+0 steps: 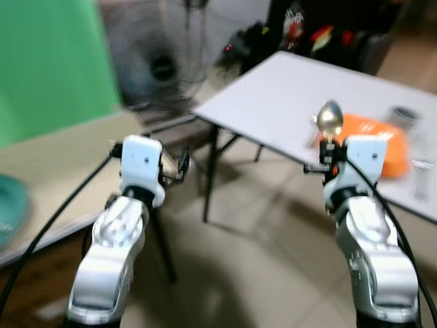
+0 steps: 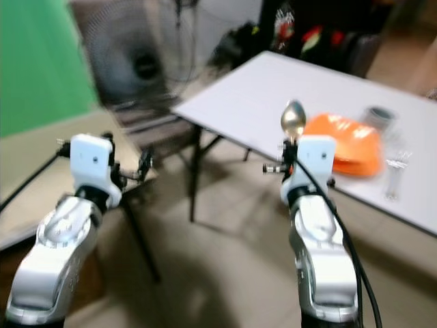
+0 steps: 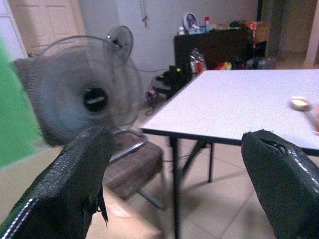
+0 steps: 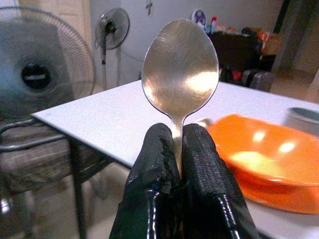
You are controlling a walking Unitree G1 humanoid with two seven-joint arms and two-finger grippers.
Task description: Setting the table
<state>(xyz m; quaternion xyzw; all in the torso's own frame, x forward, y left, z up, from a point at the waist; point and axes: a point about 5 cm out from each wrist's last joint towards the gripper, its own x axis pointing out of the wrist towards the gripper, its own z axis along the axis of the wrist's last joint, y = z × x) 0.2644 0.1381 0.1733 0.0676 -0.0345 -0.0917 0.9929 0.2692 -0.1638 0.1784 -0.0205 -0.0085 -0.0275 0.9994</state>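
Both arms: silver metallic segmented shells, white boxy wrist housings, black collar joints; black cable along each forearm; left gripper [image 3: 174, 184] and right gripper [image 4: 177, 149] fingers black with textured, slightly frayed-looking pads [image 4: 202, 154]; small fittings too blurred to identify.

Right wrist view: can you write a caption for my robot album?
The right gripper pinches a shiny spoon upright, with an orange bowl waiting on the white table.

No legible text (views blurred)
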